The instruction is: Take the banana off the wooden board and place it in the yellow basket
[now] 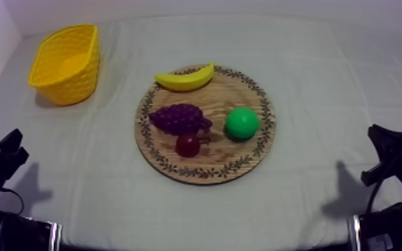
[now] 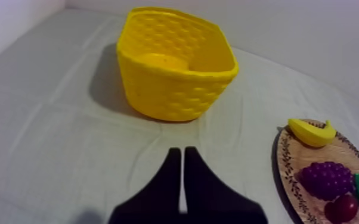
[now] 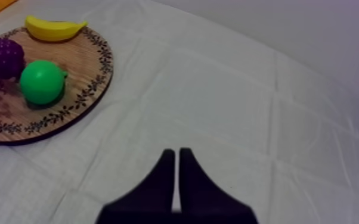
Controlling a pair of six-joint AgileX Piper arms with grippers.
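1. The banana (image 1: 185,78) lies on its side at the far edge of the wooden board (image 1: 205,175), its curved back towards the board's centre. It is untouched.
2. The yellow basket (image 1: 77,83) stands upright near the far left corner of the table (image 1: 310,80), well apart from the board, with nothing visible inside it.
3. The left gripper (image 2: 182,150) is raised near the table's near left corner, its fingers pressed together into a narrow wedge, gripping nothing. It faces the basket.
4. The right gripper (image 3: 176,151) sits near the near right corner, likewise closed flat on nothing.
5. The task looks not yet begun, and neither arm has approached the fruit.
6. Risk: fingers brought down while closed would only shove the banana off the board's far edge, so they need to part first.
7. Risk: the banana is smooth and tapers at both ends. A grip near a tip would probably slip or let it swing, so the thick middle seems safer.
8. Risk: the bunch of grapes (image 1: 179,119) lies near the banana towards the board's centre, with the small red fruit (image 1: 187,145) and a round green fruit (image 1: 242,123) beyond. A finger reaching in from the near side could nudge them.
9. Risk: the basket looks light and tall-walled, and a low carry might catch its rim and push it towards the table's left edge
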